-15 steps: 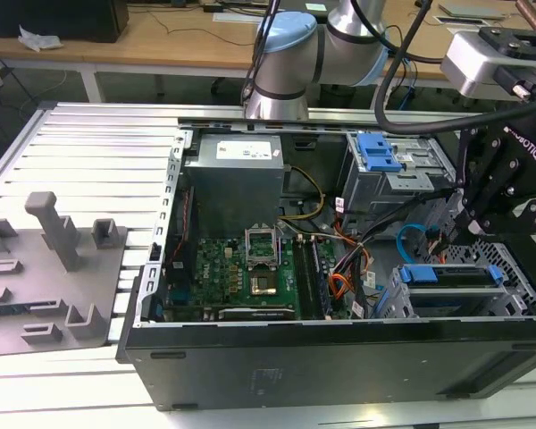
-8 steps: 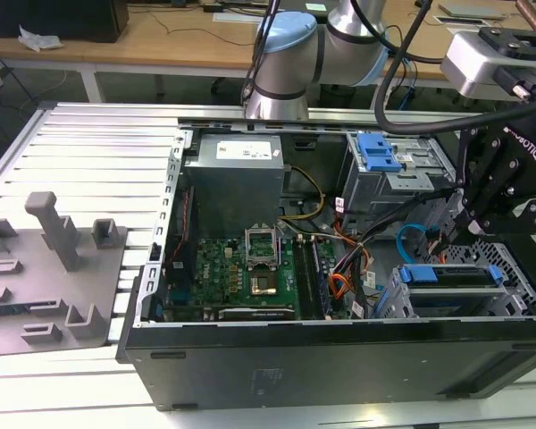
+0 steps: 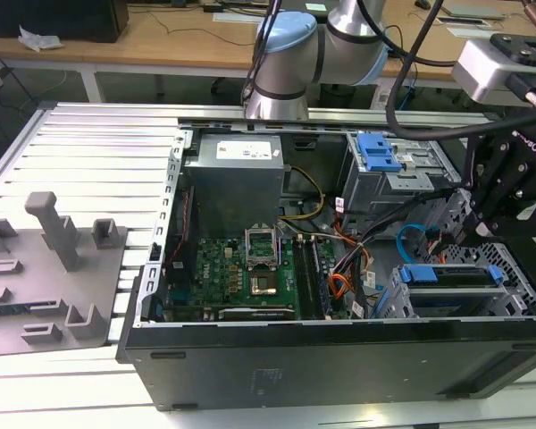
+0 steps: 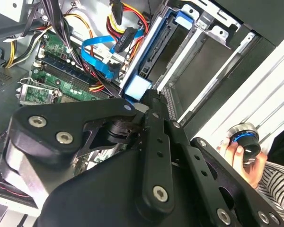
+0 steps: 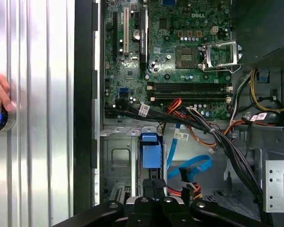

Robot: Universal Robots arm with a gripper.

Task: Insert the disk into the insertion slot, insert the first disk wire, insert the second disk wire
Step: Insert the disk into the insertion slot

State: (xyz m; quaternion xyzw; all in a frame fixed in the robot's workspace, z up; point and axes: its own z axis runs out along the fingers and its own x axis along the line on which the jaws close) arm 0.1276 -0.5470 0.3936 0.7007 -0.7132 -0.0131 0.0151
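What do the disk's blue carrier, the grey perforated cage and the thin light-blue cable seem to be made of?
The disk carrier looks like moulded plastic: even blue with a slight gloss. The insertion slot cage seems thin sheet metal, dull grey, punched with rows of small holes. The light-blue cable appears to be a flat, flexible plastic-sheathed ribbon; it bends in smooth loops.

Robotics lab bench. Slotted aluminium table (image 3: 89, 143) carries an open desktop computer case (image 3: 339, 362), motherboard (image 3: 237, 268) exposed, and a grey fixture plate (image 3: 36, 295). Robot arm (image 3: 290, 54) stands behind it; wooden workbench (image 3: 161, 36) with cables beyond.
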